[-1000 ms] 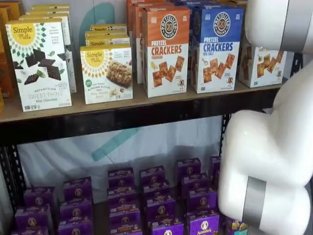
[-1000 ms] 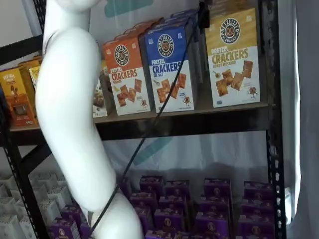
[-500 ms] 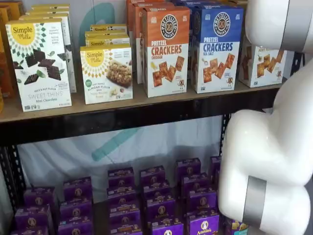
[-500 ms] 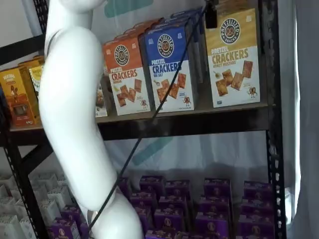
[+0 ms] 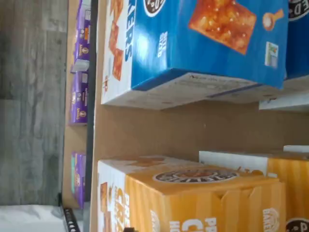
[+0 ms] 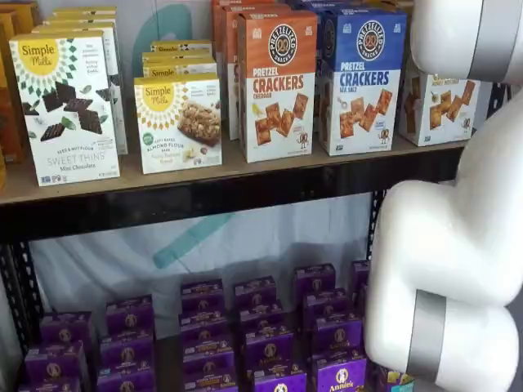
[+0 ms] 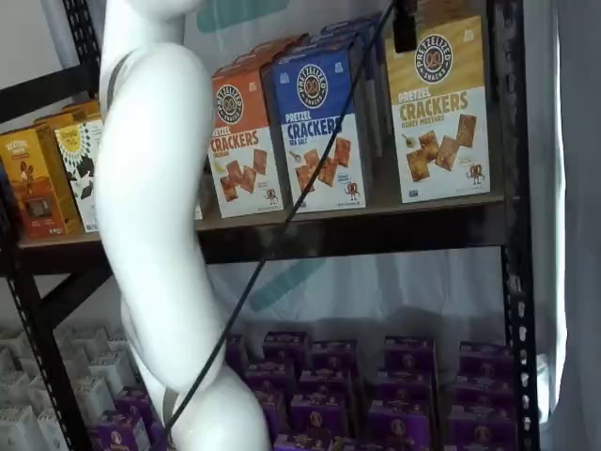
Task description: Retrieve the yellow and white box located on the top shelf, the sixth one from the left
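End effector [image 7: 404, 28] has shifted toward the top shelf's [image 7: 376, 230] right end and reaches the honey mustard pretzel cracker box [image 7: 439, 108]. Jaws spread, empty. You're nearly aligned.

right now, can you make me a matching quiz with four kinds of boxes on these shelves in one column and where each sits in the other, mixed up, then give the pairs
Things:
1. yellow and white box
2. blue cracker box
3. orange cracker box
4. purple boxes

Places:
a. on the lower shelf, in rows
b. on the top shelf, between the orange and the yellow and white boxes
c. on the top shelf, nearest the right upright
d. on the top shelf, just left of the blue box

Pairs: 1-c, 2-b, 3-d, 4-a
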